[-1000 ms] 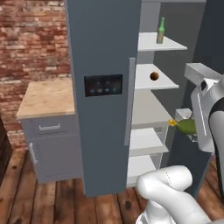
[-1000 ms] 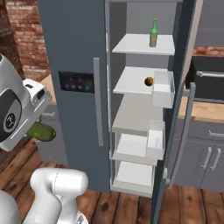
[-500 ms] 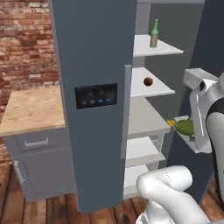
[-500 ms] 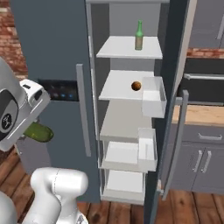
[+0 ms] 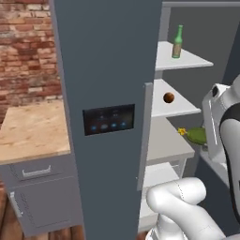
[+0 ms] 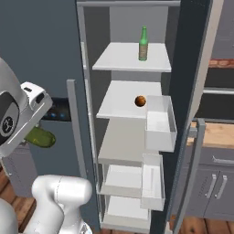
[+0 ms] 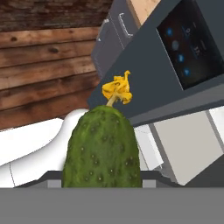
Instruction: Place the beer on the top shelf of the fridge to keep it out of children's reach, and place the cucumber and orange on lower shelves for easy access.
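The fridge [image 5: 108, 70] stands open with its shelves in view. On the top shelf [image 6: 119, 60] the green beer [image 6: 143, 44] stands upright, also the beer [image 5: 177, 42] in the left base view. An orange [image 6: 140, 101] rests on the second shelf [image 6: 116, 109], the orange [image 5: 168, 97] about midway between its front and back. My gripper [image 5: 206, 139] is shut on the dark green cucumber [image 5: 196, 136], held level in front of the third shelf [image 5: 166, 145]. The cucumber [image 7: 103, 148] points its yellow flower tip away from the hand. My fingertips show on either side of it.
The right fridge door hangs open with white bins [image 6: 160, 121] close to the shelves. A wood-topped grey cabinet [image 5: 28, 136] stands left of the fridge before a brick wall. Another counter with cabinets [image 6: 219, 137] lies to the right. Lower drawers [image 6: 121, 180] sit beneath the shelves.
Both base views have shifted and the fridge looms larger and nearer: the base has driven towards it. The cucumber stays in the gripper; beer and orange have not moved.
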Available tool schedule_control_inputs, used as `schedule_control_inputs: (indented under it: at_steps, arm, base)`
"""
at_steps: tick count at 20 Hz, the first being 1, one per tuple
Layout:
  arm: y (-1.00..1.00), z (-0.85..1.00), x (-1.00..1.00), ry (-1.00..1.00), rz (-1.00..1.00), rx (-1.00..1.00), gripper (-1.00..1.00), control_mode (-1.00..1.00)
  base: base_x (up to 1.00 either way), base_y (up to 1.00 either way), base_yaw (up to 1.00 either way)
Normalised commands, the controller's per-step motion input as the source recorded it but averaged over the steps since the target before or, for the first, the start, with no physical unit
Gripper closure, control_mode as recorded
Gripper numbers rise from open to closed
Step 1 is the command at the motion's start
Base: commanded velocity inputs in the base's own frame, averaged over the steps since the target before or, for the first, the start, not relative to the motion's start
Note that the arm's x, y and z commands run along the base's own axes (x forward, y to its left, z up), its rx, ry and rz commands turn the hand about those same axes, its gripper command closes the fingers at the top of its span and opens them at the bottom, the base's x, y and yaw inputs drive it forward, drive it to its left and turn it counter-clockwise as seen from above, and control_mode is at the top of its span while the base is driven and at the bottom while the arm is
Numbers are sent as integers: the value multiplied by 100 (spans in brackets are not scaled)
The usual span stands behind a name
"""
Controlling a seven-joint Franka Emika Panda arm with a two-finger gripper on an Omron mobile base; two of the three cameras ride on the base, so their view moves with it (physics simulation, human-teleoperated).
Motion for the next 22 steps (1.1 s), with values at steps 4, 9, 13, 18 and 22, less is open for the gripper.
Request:
schedule_control_inputs:
  at_steps: [4,9,13,18,22]
  arm:
    - [0,0,0,0,0,0,100,100]
    - [0,0,0,0,0,0,100,100]
    - [0,0,0,0,0,0,100,100]
    - [0,0,0,0,0,0,100,100]
    - [0,0,0,0,0,0,100,100]
  base:
    - [27,-39,0]
    - [16,-39,0]
    - [21,-32,0]
    - [23,-28,0]
    - [24,-26,0]
